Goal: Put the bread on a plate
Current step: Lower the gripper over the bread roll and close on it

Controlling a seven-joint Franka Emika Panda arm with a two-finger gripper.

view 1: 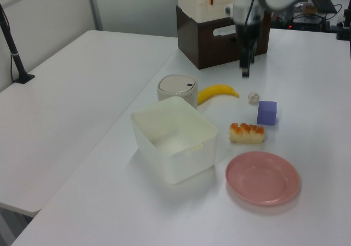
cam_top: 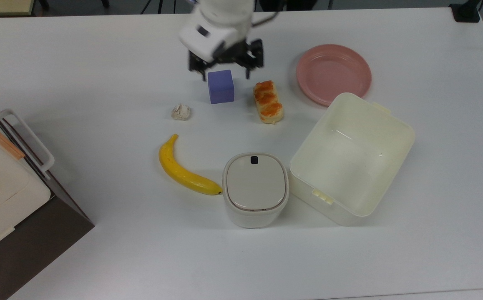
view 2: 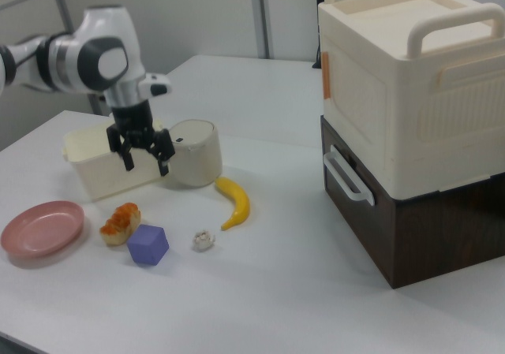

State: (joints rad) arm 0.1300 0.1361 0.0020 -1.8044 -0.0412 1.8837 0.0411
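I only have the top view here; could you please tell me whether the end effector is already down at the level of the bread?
Observer: No. In the right view the end effector hangs open well above the table, higher than the bread.
Operator: Thank you. What is the object at the top view's left edge?
Observer: The right view shows a cream box with handles stacked on a dark brown cabinet.
Operator: And how tall is the tub beside the plate?
Observer: In the left view the cream tub has walls that rise far above the pink plate and its low rim.
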